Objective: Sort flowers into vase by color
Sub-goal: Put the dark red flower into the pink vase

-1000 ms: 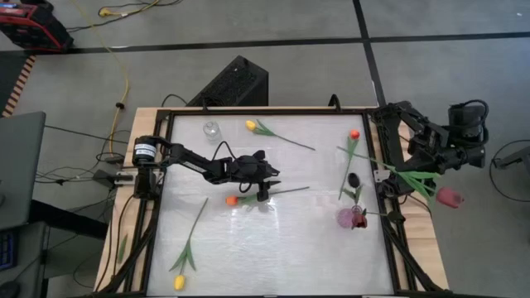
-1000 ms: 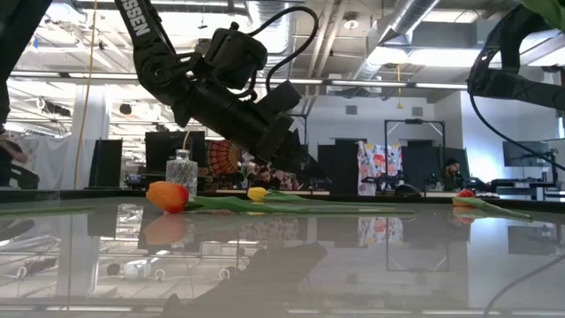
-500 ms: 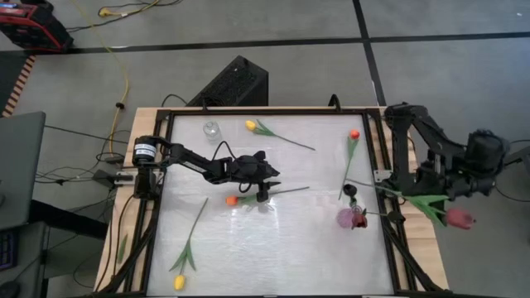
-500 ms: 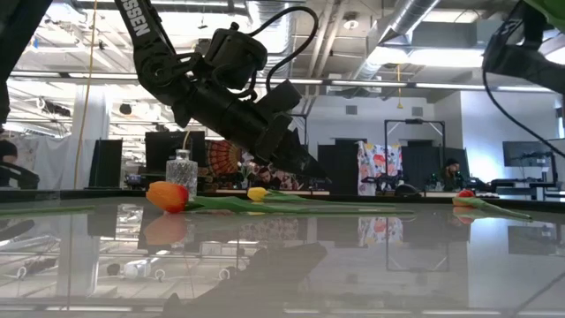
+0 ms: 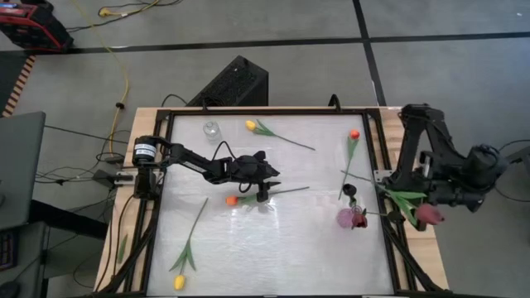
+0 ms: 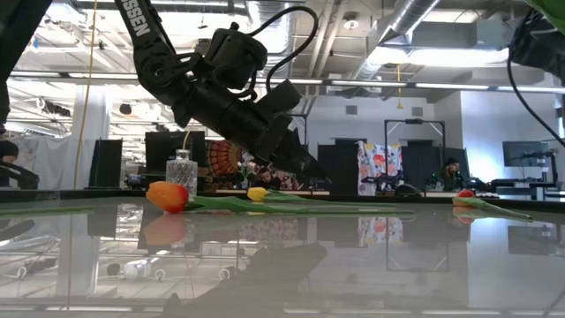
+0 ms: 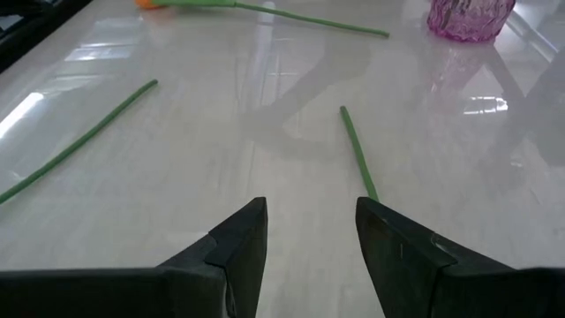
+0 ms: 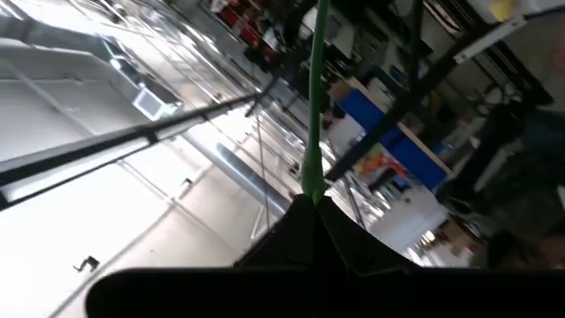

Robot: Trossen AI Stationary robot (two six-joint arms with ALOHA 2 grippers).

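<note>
The right tool (image 5: 432, 201) is clamped on the green stem of a dark red tulip (image 5: 424, 213) and is swinging it beyond the table's right edge. A second ago the head hung farther out to the right; now it is coming back in and lower, closer to the table (image 5: 273, 248) frame. I judge this as the arm turning the flower stem-down for the pink vase (image 5: 346, 218), though the stem is not yet over the mouth.

The left tool (image 7: 305, 243) is hovering low over the orange tulip (image 5: 233, 199) near the table's middle, its fingers set narrowly apart and gripping nothing — it has not moved across the three moments.

The pink vase, near the right edge, is already carrying what look like three dark-headed flowers. The clear glass vase (image 5: 211, 129) at the far-left corner looks empty from above.

Waiting on the table — a yellow tulip (image 5: 250, 125) at the far side, another yellow one (image 5: 178, 282) at the near-left corner, and a second orange tulip (image 5: 354, 134) lying near the pink vase.
</note>
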